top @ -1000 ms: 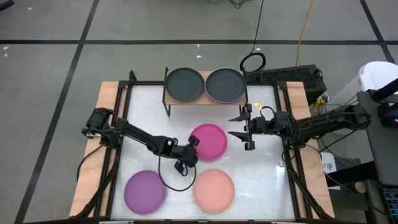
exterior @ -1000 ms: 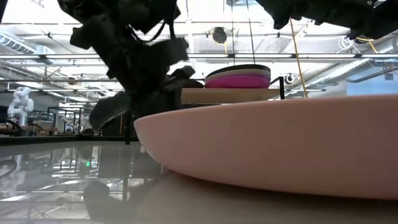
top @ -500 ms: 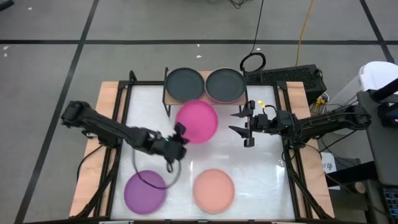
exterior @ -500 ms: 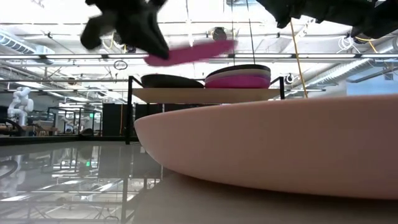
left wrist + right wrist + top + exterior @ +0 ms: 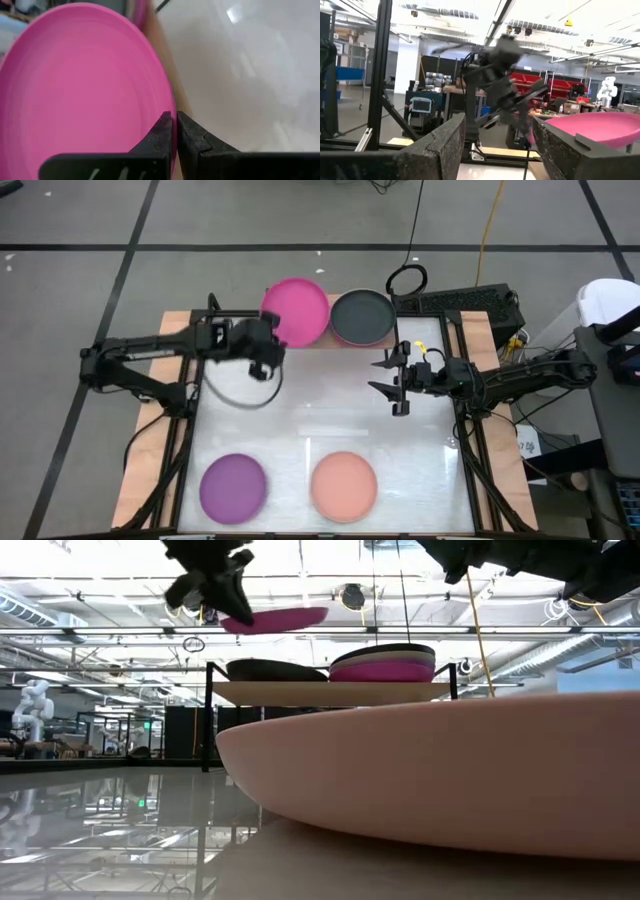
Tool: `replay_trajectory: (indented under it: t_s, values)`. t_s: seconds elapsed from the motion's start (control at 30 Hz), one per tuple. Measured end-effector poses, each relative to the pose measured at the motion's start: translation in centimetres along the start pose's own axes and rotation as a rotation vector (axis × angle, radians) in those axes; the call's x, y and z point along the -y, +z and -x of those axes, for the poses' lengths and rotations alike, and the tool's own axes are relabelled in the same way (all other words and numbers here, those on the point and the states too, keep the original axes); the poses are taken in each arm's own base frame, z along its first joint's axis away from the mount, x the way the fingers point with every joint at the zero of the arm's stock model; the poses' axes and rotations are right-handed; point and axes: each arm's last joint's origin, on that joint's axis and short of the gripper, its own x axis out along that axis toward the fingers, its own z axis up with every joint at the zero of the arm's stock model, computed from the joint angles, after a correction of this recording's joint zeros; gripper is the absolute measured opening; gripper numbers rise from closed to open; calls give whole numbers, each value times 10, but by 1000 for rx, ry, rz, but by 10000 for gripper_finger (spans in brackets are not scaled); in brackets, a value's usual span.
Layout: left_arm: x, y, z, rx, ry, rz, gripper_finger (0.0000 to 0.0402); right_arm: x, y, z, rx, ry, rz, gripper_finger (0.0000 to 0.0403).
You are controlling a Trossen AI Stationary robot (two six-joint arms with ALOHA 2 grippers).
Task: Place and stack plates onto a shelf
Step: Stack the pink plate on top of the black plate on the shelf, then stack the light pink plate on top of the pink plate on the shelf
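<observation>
My left gripper [image 5: 272,340] is shut on a magenta pink plate [image 5: 296,310], which hangs in the air over the left half of the light-wood shelf [image 5: 330,692]. In the low view the pink plate [image 5: 275,618] is clear above a black plate [image 5: 275,670] that rests on the shelf. On the shelf's right half stands a stack [image 5: 385,665] with a black plate [image 5: 361,317] on top. A purple plate [image 5: 233,485] and a peach plate [image 5: 344,483] lie flat near the table's near edge. My right gripper [image 5: 392,385] hovers open right of the table's middle. My left gripper pinches the pink plate's rim [image 5: 172,112] between its two fingers [image 5: 162,135], one above and one below the edge. It comes slanting down from the middle of the table's left side. The plate is lifted clear, nearly level, and reaches out from the fingers over the shelf.
The white tabletop [image 5: 320,420] between the shelf and the two near plates is bare. Black frame rails run along both table sides. A black cable loop [image 5: 406,280] and a dark box [image 5: 470,305] lie beyond the far right corner.
My left gripper took the pink plate up off the middle of the table and carried it up and toward the far edge. The plate now hangs over the shelf's left half, above the black plate. The right arm has kept still.
</observation>
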Motion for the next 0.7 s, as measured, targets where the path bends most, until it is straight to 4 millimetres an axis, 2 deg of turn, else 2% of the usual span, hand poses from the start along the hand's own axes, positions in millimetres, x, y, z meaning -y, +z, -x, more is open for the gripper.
replay_trajectory:
  t_s: [0.07, 0.23, 0.33, 0.47, 0.7]
  values:
    - [-16, -6, 0, -22, -35, 31, 10, 0, 0, 0, -1, 0, 1, 210]
    - [-39, -16, -12, -76, -123, 67, 10, 0, 0, 0, 2, -1, 2, 210]
    - [-47, -23, -24, -103, -153, 101, 11, 0, 0, 0, 1, 0, -4, 210]
    - [-48, -32, -40, -154, -179, 150, 33, 0, -2, 0, -15, 2, -20, 210]
    - [-53, -32, -48, -143, -145, 192, 84, 0, -3, 0, -30, 4, -21, 210]
